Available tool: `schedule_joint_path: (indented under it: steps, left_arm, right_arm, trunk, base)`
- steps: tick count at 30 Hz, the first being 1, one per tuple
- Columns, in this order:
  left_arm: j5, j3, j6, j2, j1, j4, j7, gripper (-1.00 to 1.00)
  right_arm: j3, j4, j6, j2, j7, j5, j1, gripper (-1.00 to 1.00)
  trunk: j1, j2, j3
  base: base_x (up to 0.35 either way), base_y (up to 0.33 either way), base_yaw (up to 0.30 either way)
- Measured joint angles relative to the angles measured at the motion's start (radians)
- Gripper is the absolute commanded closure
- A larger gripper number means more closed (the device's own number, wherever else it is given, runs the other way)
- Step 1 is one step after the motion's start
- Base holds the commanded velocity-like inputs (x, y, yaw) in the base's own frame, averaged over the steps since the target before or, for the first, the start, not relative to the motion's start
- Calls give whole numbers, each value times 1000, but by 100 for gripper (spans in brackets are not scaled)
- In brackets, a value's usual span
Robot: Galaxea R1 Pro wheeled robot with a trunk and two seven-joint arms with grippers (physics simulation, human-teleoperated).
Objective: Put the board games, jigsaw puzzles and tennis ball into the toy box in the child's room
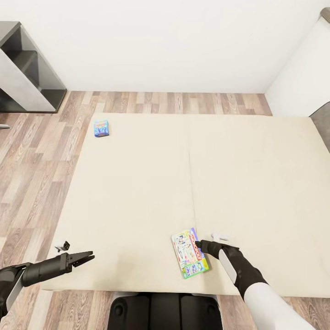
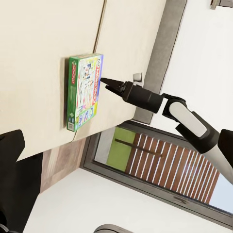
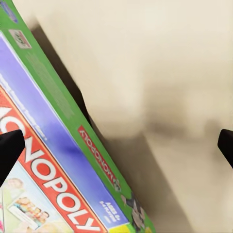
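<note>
A green-edged Monopoly board game (image 1: pixel 189 253) lies flat near the front edge of the beige bed (image 1: pixel 137 192). It also appears in the left wrist view (image 2: pixel 83 92) and close up in the right wrist view (image 3: pixel 53 165). My right gripper (image 1: pixel 198 244) is open at the game's right edge, with one fingertip (image 3: pixel 9 150) over the box and the other over the mattress. A second, blue board game (image 1: pixel 101 129) lies at the bed's far left corner. My left gripper (image 1: pixel 89 256) hovers open and empty over the bed's front left corner. The table, toy box, puzzles and ball are out of view.
A dark shelf unit (image 1: pixel 27 68) stands at the far left against the white wall. Wood floor (image 1: pixel 32 160) runs along the bed's left and far sides. A small white camera mount shows just beyond my right gripper. My base (image 1: pixel 165 311) touches the bed's front edge.
</note>
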Motion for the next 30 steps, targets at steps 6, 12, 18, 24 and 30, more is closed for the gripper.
schedule_joint_path:
  steps: [6,12,18,24,30]
  left_arm:
    - [1,0,0,-1,0,0,0,-100]
    - [1,0,2,-3,0,0,0,-100]
    - [-1,0,3,-3,0,0,0,-100]
    - [-1,0,2,-2,0,0,0,-100]
    - [-2,0,2,-2,0,0,0,-100]
  right_arm:
    - [0,0,3,2,0,-1,0,-100]
    - [-1,7,7,4,1,-3,0,-100]
    - [-1,9,8,0,2,-3,0,-100]
    - [-1,9,14,-2,27,-4,0,-100]
    - [-2,8,25,-3,58,-3,0,-100]
  trunk:
    - [0,0,0]
    - [0,0,0]
    - [0,0,0]
    - [0,0,0]
    - [0,0,0]
  base:
    - [0,0,0]
    - [0,0,0]
    - [0,0,0]
    - [0,0,0]
    - [0,0,0]
